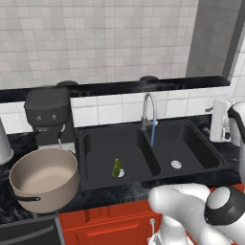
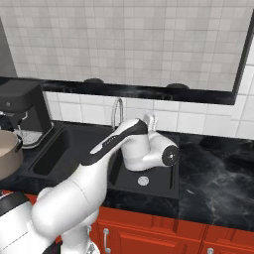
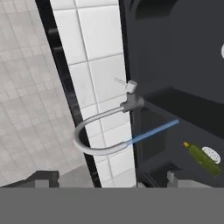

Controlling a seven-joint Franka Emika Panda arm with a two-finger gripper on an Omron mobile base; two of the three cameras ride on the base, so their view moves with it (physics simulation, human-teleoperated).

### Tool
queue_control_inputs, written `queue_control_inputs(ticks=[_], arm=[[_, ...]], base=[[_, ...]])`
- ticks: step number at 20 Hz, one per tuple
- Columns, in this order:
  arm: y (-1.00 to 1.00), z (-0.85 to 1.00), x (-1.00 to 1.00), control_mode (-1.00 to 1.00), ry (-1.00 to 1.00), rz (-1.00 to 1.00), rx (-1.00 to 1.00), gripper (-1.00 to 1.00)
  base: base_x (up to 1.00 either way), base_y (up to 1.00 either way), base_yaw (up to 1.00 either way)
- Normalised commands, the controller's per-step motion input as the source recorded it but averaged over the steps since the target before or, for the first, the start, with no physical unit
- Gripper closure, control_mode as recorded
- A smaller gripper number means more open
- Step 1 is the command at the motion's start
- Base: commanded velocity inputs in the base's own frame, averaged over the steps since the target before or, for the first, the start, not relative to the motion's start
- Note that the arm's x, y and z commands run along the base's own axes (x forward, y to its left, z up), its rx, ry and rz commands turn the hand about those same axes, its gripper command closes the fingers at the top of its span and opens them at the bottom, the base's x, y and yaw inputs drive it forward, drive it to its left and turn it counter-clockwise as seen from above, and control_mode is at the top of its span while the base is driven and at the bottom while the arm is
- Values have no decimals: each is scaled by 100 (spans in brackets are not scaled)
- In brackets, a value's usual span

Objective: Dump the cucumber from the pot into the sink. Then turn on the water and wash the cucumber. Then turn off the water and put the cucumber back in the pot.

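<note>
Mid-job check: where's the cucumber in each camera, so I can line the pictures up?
Left base view: cucumber stands in the left basin of the sink, by the drain, left of centre.
Right base view: not visible; the arm covers most of the sink.
Hand view: lower right, lying by the drain.
Shared landmark: the faucet, with its blue stream of water running.

White tiled wall [image 1: 95, 38], red cabinets [image 1: 110, 225]

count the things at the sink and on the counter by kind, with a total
cucumber: 1
pot: 1
faucet: 1
sink basins: 2, left and right
drains: 2, left and right
coffee machine: 1
grey cylinder: 1
total: 9
</note>
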Motion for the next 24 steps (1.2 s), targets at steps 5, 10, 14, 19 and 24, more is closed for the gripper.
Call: queue_control_inputs(ticks=[5, 10, 14, 19, 24], arm=[[0, -35, 44, -100, 14, 0, 0, -100], [0, -36, 36, -100, 11, 0, 0, -100], [0, -36, 36, -100, 10, 0, 0, -100], [8, -35, 32, -100, 2, 0, 1, -100], [14, -33, 44, -100, 2, 0, 3, -100]], base=[[0, 0, 0], [0, 0, 0], [0, 0, 0], [0, 0, 0], [0, 0, 0]])
